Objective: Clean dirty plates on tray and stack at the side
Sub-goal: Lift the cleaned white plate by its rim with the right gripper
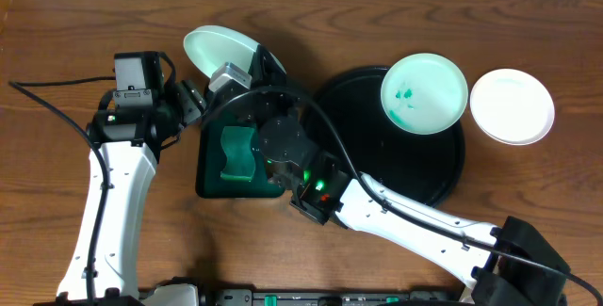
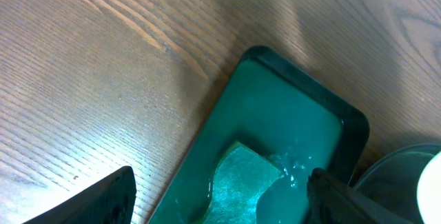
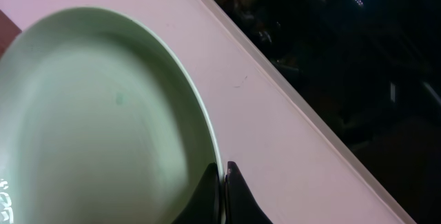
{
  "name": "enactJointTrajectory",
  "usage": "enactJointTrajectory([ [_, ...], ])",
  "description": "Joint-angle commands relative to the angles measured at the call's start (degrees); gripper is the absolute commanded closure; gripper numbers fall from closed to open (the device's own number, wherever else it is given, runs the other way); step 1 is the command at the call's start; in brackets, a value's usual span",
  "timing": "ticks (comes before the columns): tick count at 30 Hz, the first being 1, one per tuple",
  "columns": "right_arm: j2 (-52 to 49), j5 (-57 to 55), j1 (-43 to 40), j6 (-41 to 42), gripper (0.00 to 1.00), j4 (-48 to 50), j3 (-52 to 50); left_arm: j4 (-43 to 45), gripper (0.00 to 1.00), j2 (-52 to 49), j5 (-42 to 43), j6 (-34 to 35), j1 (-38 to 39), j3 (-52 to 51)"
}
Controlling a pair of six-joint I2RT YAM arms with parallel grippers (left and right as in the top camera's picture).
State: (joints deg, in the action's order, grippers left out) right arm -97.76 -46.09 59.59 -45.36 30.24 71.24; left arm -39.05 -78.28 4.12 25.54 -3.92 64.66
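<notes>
My right gripper (image 3: 222, 172) is shut on the rim of a pale plate (image 3: 96, 120) and holds it tilted in the air above the back of the green tray; the plate shows in the overhead view (image 1: 219, 50). A second plate (image 1: 424, 92) with teal-green smears lies on the black tray (image 1: 377, 169). A third, clean plate (image 1: 512, 105) lies on the table right of the black tray. My left gripper (image 2: 220, 200) is open in the air to the left of the green sponge (image 2: 238, 182), holding nothing.
The sponge (image 1: 236, 152) lies in the rectangular dark green tray (image 1: 209, 169), which holds some liquid. The right arm (image 1: 405, 219) crosses the front of the black tray. The table's back edge lies just behind the held plate.
</notes>
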Motion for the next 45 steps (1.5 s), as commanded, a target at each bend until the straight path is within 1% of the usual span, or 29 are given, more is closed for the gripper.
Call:
enactJointTrajectory([
  [1,0.2,0.1,0.4,1.2,0.99,0.4,0.8,-0.1,0.20,-0.1,-0.3,0.3,-0.2,0.5],
  [13,0.2,0.0,0.3,2.6,0.99,0.4,0.8,-0.1,0.20,-0.1,-0.3,0.3,-0.2,0.5],
  [17,0.2,-0.9,-0.1,6.8,0.99,0.4,0.8,-0.1,0.20,-0.1,-0.3,0.2,-0.2,0.5],
  [21,0.2,-4.6,-2.3,19.6,0.99,-1.6,0.8,-0.1,0.20,-0.1,-0.3,0.3,-0.2,0.5],
  [23,0.2,-5.0,-3.8,26.8,0.99,-5.6,0.8,-0.1,0.20,-0.1,-0.3,0.3,-0.2,0.5],
  [26,0.2,-2.5,-6.1,40.6,0.99,-15.7,0.7,-0.1,0.20,-0.1,-0.3,0.3,-0.2,0.5],
  [30,0.2,7.3,-9.3,56.4,0.99,-28.3,0.7,-0.1,0.20,-0.1,-0.3,0.3,-0.2,0.5],
  [33,0.2,19.5,-12.7,66.9,0.99,-34.4,0.7,-0.1,0.20,-0.1,-0.3,0.3,-0.2,0.5],
  [35,0.2,26.2,-15.0,71.3,0.99,-36.4,0.7,-0.1,0.20,-0.1,-0.3,0.3,-0.2,0.5],
  [38,0.3,32.9,-18.3,72.6,0.99,-37.2,0.7,-0.1,0.20,-0.1,-0.3,0.3,-0.2,0.5],
  [45,3.1,37.5,-25.3,72.6,0.99,-43.2,0.8,-0.1,0.20,-0.1,-0.3,0.3,-0.2,0.5],
])
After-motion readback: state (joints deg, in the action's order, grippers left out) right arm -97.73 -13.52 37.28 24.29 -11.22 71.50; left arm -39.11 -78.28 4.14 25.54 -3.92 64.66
